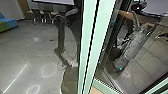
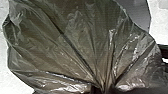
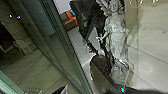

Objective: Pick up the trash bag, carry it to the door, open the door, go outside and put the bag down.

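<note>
In the head view, my left gripper point(image 1: 68, 64) is low beside the door's pale frame, at the end of a dark arm. The trash bag point(image 1: 70, 81), dark olive, hangs below it. The left wrist view has the trash bag point(image 2: 75, 45) large and close, its thin plastic folds drawn together where my left gripper point(image 2: 103, 89) is shut on them. The dark trash bag point(image 3: 100, 67) also shows past the glass in the right wrist view. The door's edge point(image 1: 90, 45) stands upright close in front of the head camera. My right gripper's state is not clear.
A pale grey form with a small green light point(image 1: 120, 68) is behind or reflected in the glass at the right. Chairs point(image 1: 36, 15) and a blue-green seat point(image 1: 8, 23) stand farther back. Glass panels in dark frames point(image 3: 57, 37) cross the right wrist view.
</note>
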`<state>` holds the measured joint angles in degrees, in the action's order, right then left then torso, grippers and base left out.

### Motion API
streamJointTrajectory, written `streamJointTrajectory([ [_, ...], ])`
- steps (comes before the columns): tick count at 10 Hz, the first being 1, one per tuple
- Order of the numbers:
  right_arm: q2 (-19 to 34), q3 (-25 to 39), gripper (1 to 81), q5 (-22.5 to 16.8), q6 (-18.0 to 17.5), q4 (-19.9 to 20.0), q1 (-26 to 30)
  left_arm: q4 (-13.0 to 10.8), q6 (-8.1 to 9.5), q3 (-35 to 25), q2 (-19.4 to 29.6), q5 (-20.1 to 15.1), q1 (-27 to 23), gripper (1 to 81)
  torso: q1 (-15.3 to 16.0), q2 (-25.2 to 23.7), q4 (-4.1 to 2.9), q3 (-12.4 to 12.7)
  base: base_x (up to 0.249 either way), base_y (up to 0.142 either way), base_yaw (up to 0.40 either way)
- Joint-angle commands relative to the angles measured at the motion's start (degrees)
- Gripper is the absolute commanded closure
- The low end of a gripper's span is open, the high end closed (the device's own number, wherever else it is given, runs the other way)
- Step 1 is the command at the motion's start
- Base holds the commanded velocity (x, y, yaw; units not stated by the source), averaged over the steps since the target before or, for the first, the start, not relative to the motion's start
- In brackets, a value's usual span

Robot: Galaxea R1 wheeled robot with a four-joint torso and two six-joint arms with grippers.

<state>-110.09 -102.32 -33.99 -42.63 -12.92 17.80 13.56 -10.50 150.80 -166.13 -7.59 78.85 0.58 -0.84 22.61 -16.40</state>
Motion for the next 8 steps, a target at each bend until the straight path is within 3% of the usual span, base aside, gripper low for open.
streamJointTrajectory([
  [1,-4.55,-2.09,1.0,0.15,0.18,-0.96,5.71,0.59,-0.14,-0.33,0.27,-4.62,-1.37,81.1,0.0,0.0,0.0,0.0,0.0,0.0,0.0],
  [6,-12.46,-9.21,1.0,1.91,0.27,-1.05,2.89,0.77,0.21,-0.24,0.53,-4.62,-1.36,81.1,0.02,0.02,-0.02,0.02,0.0,0.0,0.0],
  [8,-15.96,-15.33,1.0,1.91,4.72,-1.32,4.12,0.77,0.21,-0.24,0.71,-4.63,-1.29,81.1,0.0,0.02,-0.02,0.02,0.0,0.0,0.0],
])
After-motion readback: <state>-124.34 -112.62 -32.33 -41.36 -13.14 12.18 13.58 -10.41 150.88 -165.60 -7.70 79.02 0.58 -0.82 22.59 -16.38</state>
